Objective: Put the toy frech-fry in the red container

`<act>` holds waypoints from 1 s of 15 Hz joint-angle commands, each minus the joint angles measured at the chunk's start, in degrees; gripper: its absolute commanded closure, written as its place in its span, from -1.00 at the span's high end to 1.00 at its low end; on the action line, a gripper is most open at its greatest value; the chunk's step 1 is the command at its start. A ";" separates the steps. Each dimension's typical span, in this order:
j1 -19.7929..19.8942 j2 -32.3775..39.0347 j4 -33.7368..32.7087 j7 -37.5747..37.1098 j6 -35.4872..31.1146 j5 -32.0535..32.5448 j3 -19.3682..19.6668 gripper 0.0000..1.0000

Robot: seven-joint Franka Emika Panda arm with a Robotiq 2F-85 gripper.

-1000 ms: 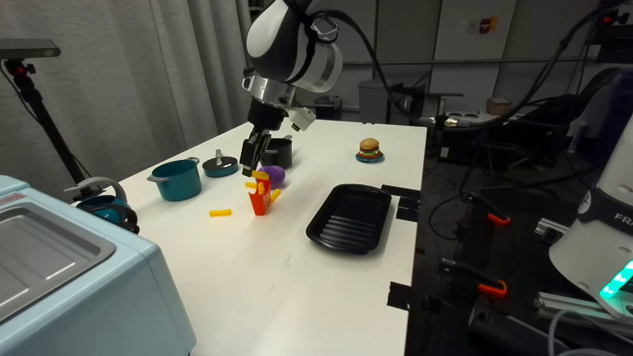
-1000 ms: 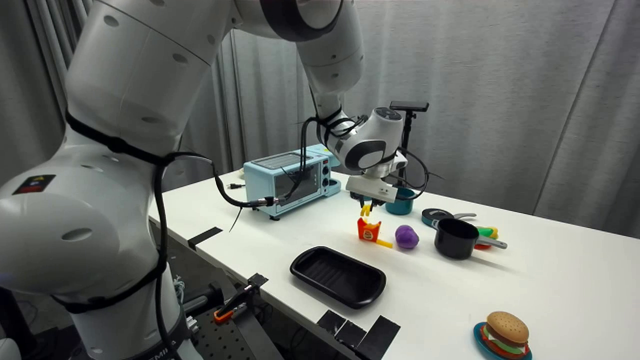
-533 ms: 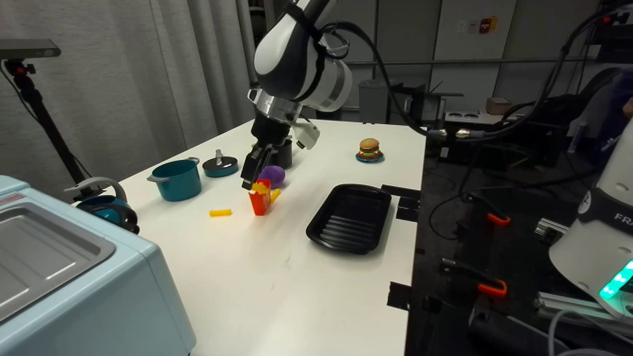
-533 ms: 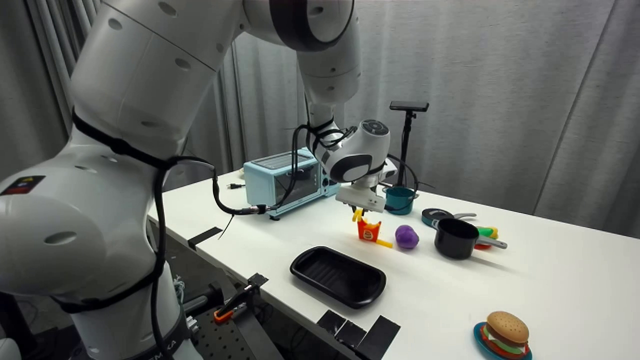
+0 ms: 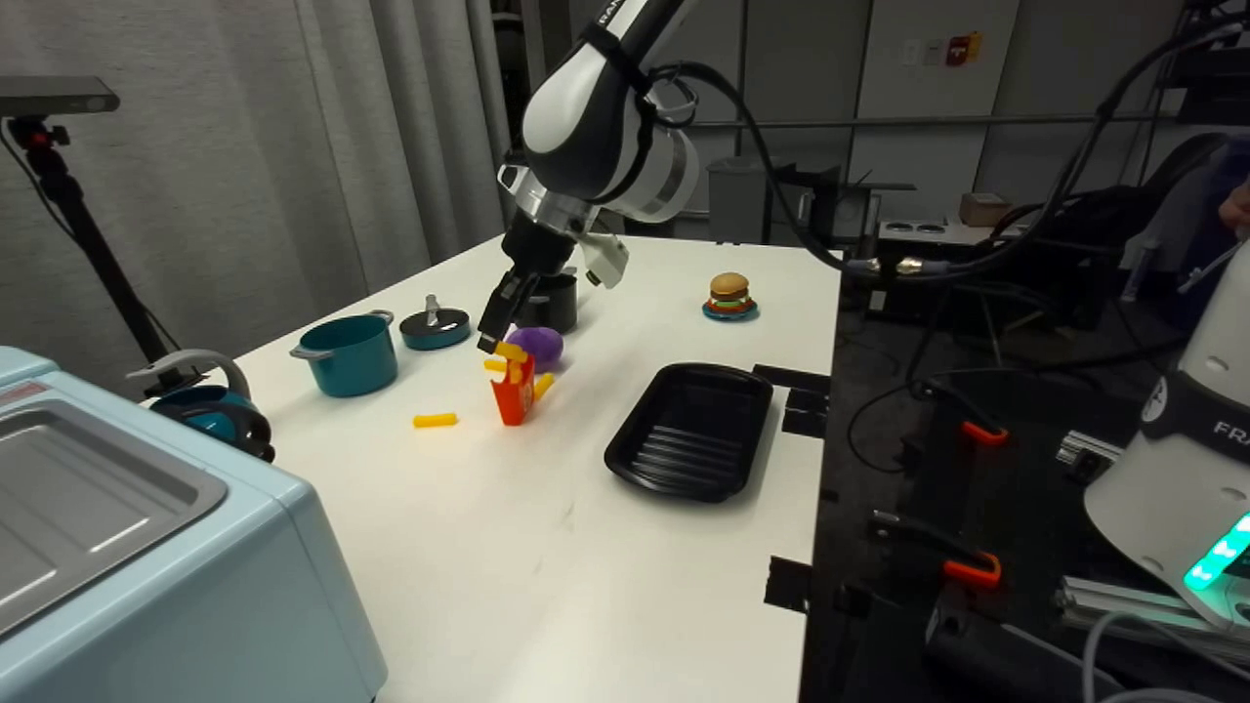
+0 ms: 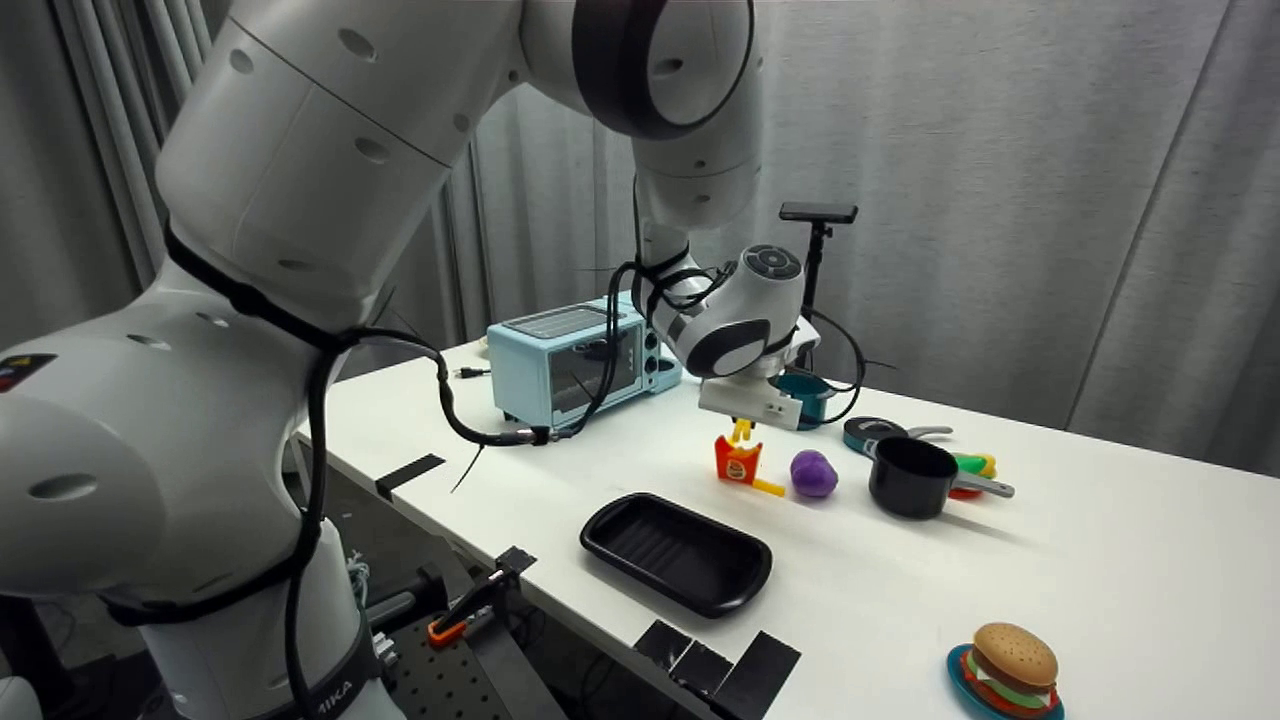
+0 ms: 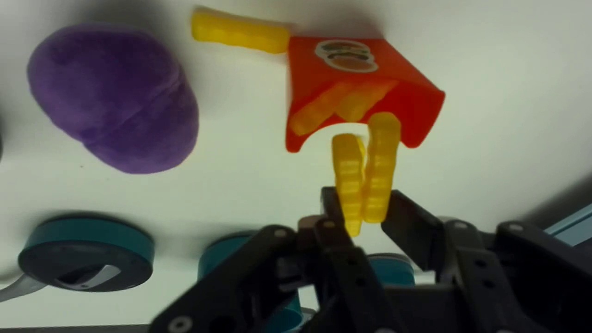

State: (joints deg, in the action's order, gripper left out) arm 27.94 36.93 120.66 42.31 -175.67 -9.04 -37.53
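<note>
A grey curtain (image 6: 1000, 220) hangs behind a white table (image 6: 860, 600) as a white robot arm (image 6: 290, 170) rises from eight o'clock in an exterior view. On the tabletop stands a pale blue toaster oven (image 6: 565, 370), with a black tray (image 6: 676, 550) at five o'clock from it. A black saucepan (image 6: 910, 482) sits between two and three o'clock from the tray. In an exterior view, a teal pot (image 5: 356, 363) has a shallow teal-and-black pan (image 5: 435, 334) at two o'clock from it. The gripper (image 7: 363, 203) shows at five o'clock in the wrist view, its jaws set in a narrow pinch. In an exterior view, a toy hamburger (image 6: 1012, 655) on a teal plate (image 6: 960, 684) rests between three and four o'clock from the tray, and a purple toy (image 6: 813, 474) lies at nine o'clock from the saucepan. The red container (image 6: 737, 462) stands upright at one o'clock from the tray, near the purple toy, with yellow fries (image 7: 319, 110) showing in its mouth. Smallest are the single pieces: two toy fries (image 7: 349, 173), clasped between the jaws, are at twelve o'clock from the container in both exterior views, at its mouth; whether they touch it cannot be told. One loose fry (image 6: 769, 488) lies on the table just beside the container, at four o'clock in an exterior view; another loose fry (image 5: 435, 421), seen in an exterior view, lies apart between eight and nine o'clock.
</note>
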 commanded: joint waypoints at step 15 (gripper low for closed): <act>3.65 2.78 1.03 -2.54 2.96 3.24 -4.08 -0.85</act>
State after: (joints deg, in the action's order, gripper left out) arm 30.95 39.32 119.70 41.01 -171.94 -6.13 -39.85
